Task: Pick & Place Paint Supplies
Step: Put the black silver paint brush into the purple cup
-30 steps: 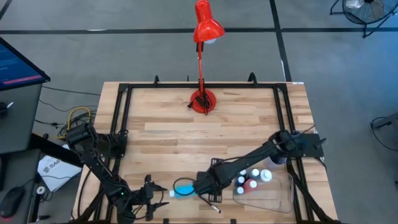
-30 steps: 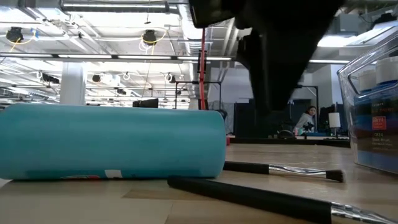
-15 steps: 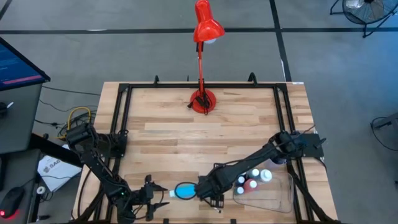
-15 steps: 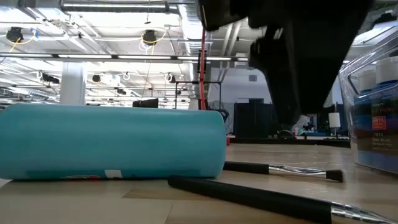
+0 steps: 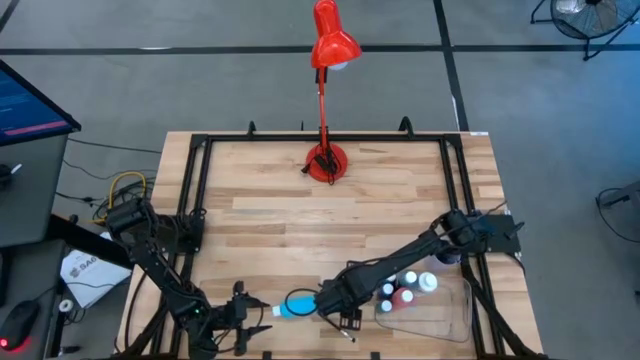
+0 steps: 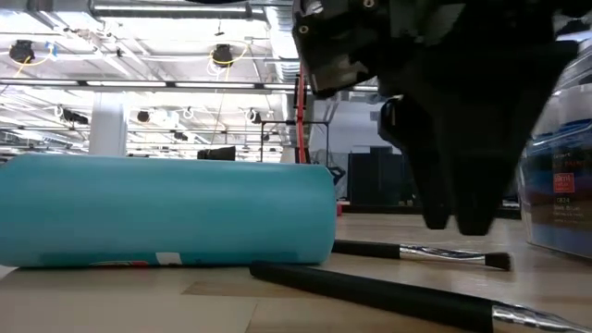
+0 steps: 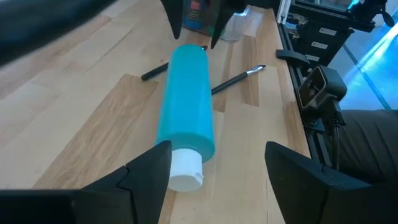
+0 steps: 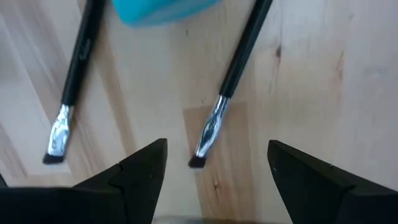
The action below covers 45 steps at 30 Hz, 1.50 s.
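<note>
A teal paint tube lies on its side on the wooden table near the front edge. Its white cap points at my left gripper, which is open with the cap just beyond its fingertips. Two thin dark paintbrushes lie flat beyond the tube's other end. My right gripper is open and points down, just above the brushes, with the bristle tip of one of them between its fingers. From above it shows between the tube and the tray. My left gripper has the tube's white cap close to one fingertip. I cannot tell whether the two touch. The tube lies flat on the table.
A clear plastic tray holding white-capped bottles stands to the right of the brushes. A red desk lamp stands at the far middle. A black frame rims the table.
My right gripper has come down toward the two paintbrushes and a little toward the near edge, its fingers still apart. The tube and the brushes have stayed where they were.
</note>
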{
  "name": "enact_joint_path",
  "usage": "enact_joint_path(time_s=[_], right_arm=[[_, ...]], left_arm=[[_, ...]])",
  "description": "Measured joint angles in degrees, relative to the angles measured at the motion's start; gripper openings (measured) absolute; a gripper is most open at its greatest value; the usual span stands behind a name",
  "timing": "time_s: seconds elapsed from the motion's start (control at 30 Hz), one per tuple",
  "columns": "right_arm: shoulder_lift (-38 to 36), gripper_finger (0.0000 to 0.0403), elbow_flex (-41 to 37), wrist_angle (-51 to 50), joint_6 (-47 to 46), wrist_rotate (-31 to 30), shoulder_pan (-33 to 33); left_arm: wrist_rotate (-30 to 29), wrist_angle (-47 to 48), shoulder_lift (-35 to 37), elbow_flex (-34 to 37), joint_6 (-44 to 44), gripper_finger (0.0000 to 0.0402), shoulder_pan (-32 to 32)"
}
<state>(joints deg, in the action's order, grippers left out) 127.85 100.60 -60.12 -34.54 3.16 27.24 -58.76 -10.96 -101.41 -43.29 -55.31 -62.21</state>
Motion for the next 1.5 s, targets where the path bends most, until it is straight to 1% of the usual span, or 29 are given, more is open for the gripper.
enact_joint_path(time_s=[0.1, 0.2, 0.33, 0.5, 0.63, 0.73, 0.83, 0.93, 1.07, 1.23, 1.4, 1.43, 1.5], right_arm=[[-0.04, 0.0270, -0.95, 2.59, -0.02, -0.01, -0.07], [-0.04, 0.0270, -1.77, 1.62, -0.06, -0.01, -0.08], [-0.08, 0.0270, -3.90, 3.22, -0.49, 0.08, -0.41], [-0.36, 0.0270, -5.04, 4.95, -0.66, 0.06, -0.38], [-0.37, 0.0270, -5.16, 5.37, -0.68, 0.17, -0.37], [-0.35, 0.0267, -5.19, 5.40, -0.68, 0.10, -0.37], [-0.31, 0.0254, -5.20, 5.32, -0.68, 0.08, -0.37], [-0.28, 0.0231, -5.22, 5.22, -0.70, 0.07, -0.31], [-0.24, 0.0183, -5.29, 5.00, -0.68, -0.16, -0.28], [-0.18, 0.0109, -5.30, 4.38, -0.62, -0.84, -0.09], [-0.13, 0.0021, -5.18, 4.57, -0.44, -0.65, -0.04], [-0.15, 0.0012, -5.15, 4.68, -0.44, -0.54, -0.02], [-0.14, 0.0013, -5.10, 4.66, -0.69, -0.21, 0.04]], left_arm=[[-0.16, -0.02, 0.00, 0.00, 0.00, 0.0237, 1.81], [2.75, -0.02, 0.00, 0.00, -0.01, 0.0237, 4.41], [6.08, -0.02, 0.00, 0.00, 0.00, 0.0237, 7.55], [6.52, -0.22, 0.00, 0.00, 0.12, 0.0237, 10.98], [8.26, -0.34, 0.00, -0.02, 7.46, 0.0237, 12.95], [8.43, -0.39, 0.00, -0.02, 12.61, 0.0237, 14.19], [8.45, -0.44, 0.00, -0.02, 13.21, 0.0237, 15.26], [8.45, -0.58, 0.00, -0.02, 13.11, 0.0237, 15.99], [8.52, -0.65, 0.00, -0.02, 13.11, 0.0237, 16.56], [8.58, -0.70, 0.00, -0.02, 13.09, 0.0237, 16.65], [8.58, -0.76, 0.00, -0.02, 13.07, 0.0237, 16.65], [8.58, -0.78, 0.00, -0.02, 13.07, 0.0237, 16.65], [8.58, -0.81, 0.00, -0.02, 13.07, 0.0237, 16.65]])
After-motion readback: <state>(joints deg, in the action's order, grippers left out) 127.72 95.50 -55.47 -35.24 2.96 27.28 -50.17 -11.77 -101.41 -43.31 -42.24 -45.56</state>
